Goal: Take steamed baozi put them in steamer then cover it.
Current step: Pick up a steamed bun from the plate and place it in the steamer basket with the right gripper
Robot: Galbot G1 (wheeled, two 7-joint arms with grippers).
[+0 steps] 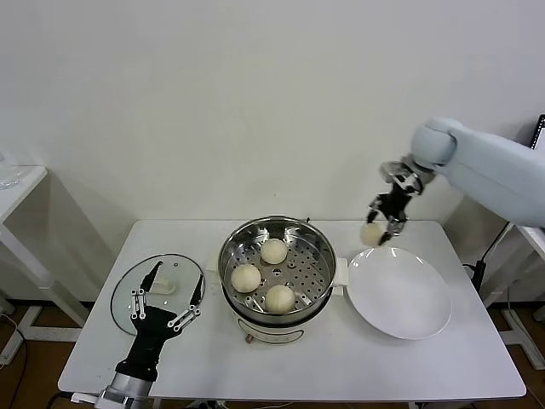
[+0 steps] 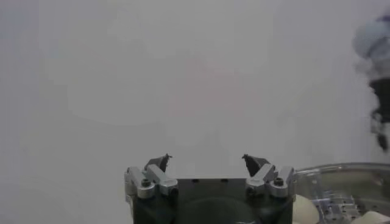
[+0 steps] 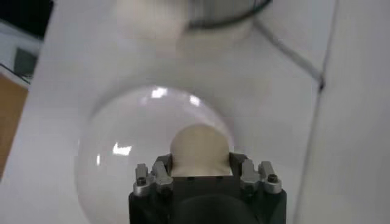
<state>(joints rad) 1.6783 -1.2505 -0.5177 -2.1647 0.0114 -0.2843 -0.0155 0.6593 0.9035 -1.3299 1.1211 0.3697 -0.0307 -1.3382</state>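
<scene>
The steamer (image 1: 317, 247) stands mid-table with three baozi on its perforated tray: one at the back (image 1: 273, 250), one on the left (image 1: 245, 277), one at the front (image 1: 279, 298). A further baozi (image 1: 372, 233) hangs in the air above the white plate's far left rim, and my right gripper (image 1: 380, 229) is shut on it; the right wrist view shows this baozi (image 3: 200, 148) squeezed between the fingers. The glass cover (image 1: 126, 290) lies flat on the table to the left of the steamer. My left gripper (image 1: 167, 296) hovers open over the cover, empty.
An empty white plate (image 1: 400, 294) lies right of the steamer. A side table (image 1: 17, 183) stands at the far left. The white wall rises close behind the table's back edge. The steamer's rim (image 2: 341, 169) shows in the left wrist view.
</scene>
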